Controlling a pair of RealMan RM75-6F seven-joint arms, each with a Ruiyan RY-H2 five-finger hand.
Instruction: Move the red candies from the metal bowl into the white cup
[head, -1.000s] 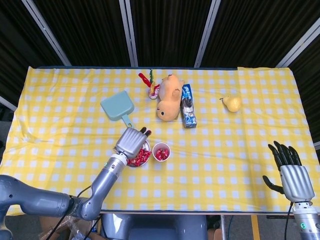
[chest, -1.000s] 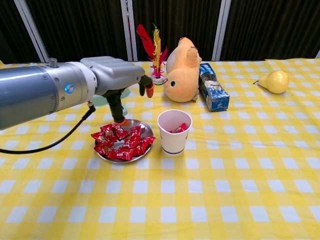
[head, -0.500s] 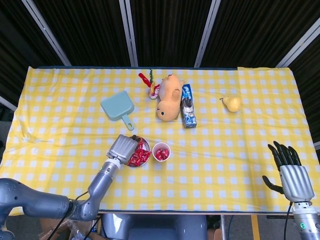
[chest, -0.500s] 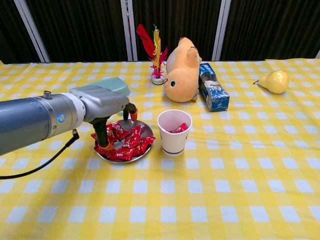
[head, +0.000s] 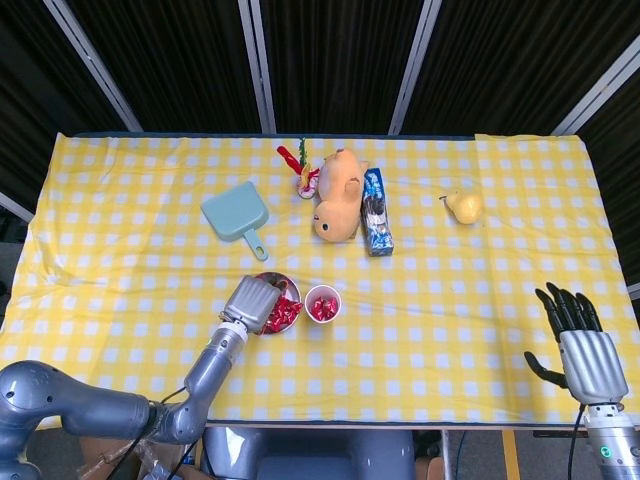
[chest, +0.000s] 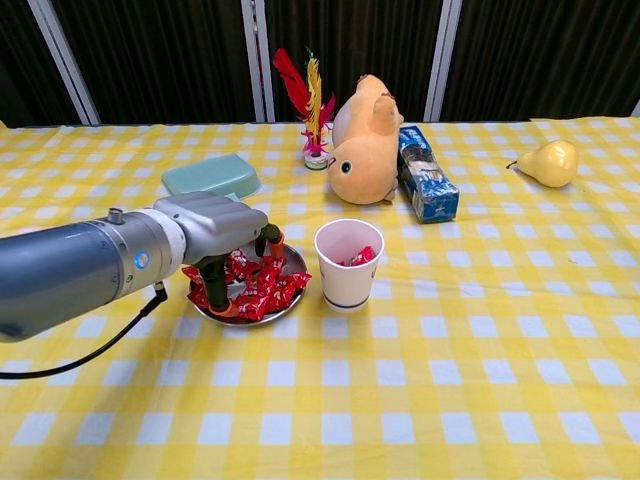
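- The left hand (chest: 222, 235) was seen lowered over the near-left part of the metal bowl (chest: 292, 259), its fingers (chest: 268, 243) curled down among the red candies (chest: 262, 285); whether a candy was pinched between them could not be told, as the fingertips were hidden by the heap.
- In the head view the same left hand (head: 251, 300) was shown covering the left half of the metal bowl (head: 274, 277), with candies (head: 284, 313) exposed just to its right.
- A teal dustpan (chest: 204, 176) was found behind the left hand, further back on the yellow checked tablecloth (chest: 400, 380).
- The white cup (chest: 348, 263) was placed just to the right of that hand and the bowl, upright, with a few red candies visible inside it.
- Beyond the cup, a feather shuttlecock (chest: 311, 110), a yellow plush toy (chest: 365, 140) and a blue packet (chest: 427, 186) were laid in a row, well behind the left hand.
- A pear (chest: 547, 162) was set far to the right at the back.
- The right hand (head: 585, 350) was seen only in the head view, held near the table's front right corner, well apart from everything, with fingers spread and nothing in it.
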